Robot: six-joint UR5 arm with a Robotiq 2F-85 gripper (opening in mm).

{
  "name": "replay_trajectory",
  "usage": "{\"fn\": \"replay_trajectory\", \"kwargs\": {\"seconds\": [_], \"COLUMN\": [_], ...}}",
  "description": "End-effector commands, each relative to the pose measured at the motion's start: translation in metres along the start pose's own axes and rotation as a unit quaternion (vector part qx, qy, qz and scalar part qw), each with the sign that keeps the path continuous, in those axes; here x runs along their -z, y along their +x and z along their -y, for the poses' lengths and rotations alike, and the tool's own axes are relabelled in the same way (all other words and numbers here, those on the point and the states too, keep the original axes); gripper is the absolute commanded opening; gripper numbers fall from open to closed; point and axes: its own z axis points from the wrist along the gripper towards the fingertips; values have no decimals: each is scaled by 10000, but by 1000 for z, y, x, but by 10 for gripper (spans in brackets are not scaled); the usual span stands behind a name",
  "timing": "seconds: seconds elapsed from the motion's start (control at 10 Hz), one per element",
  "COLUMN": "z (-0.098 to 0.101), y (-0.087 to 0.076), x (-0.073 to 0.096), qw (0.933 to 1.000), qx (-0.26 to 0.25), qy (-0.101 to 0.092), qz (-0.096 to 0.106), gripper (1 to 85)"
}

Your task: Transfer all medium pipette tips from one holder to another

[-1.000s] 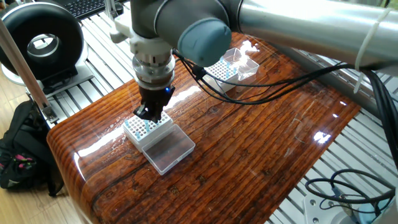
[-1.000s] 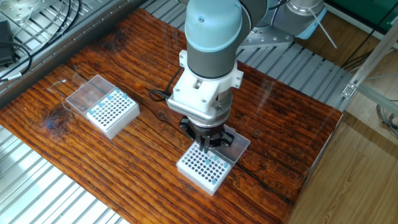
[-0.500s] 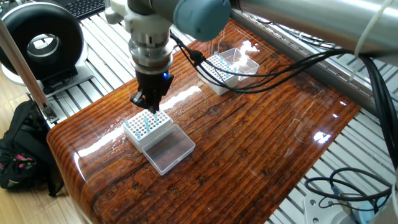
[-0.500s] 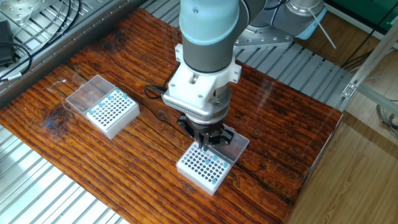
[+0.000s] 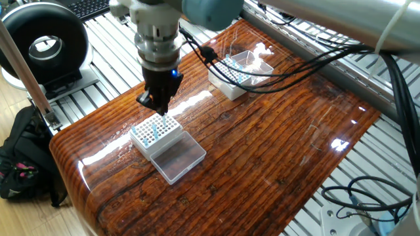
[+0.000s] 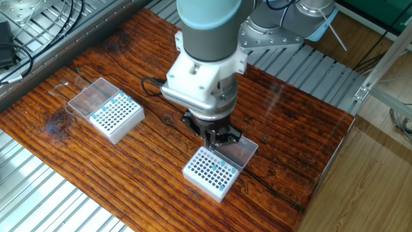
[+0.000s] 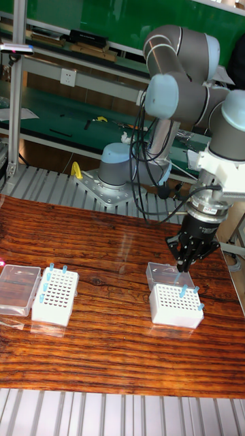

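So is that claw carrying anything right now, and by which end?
A pipette tip, it seems, by its upper end: the gripper hangs above the holder, with a pale-blue tip seen just below its fingers.

The black two-finger gripper [image 6: 214, 138] has its fingertips nearly closed here. The pale-blue translucent pipette tips [image 7: 191, 294] are small, but can be made out one by one. The grey robot arm [image 5: 315, 19] runs off the top edge. The far white grid holder [image 5: 230, 75] sits partly behind black cables [image 5: 262, 69].
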Motion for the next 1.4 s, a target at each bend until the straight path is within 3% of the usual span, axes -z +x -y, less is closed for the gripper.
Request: {"fn": "replay_trajectory", "kwargs": {"seconds": [0.0,0.4,0.6,0.7,0.9,1.2,1.3], "z": [8,65,96,110,110,107,101], "y": [-1,-13,-16,-19,-20,-22,-29], "x": [22,46,44,35,33,33,34], "qw": [10000,9985,9964,9951,9944,9996,9992], "qx": [44,545,844,974,1035,122,-138], "qy": [-68,64,54,82,78,2,-129], "qz": [-15,37,76,162,195,237,364], "gripper": [113,100,90,87,97,80,77]}}
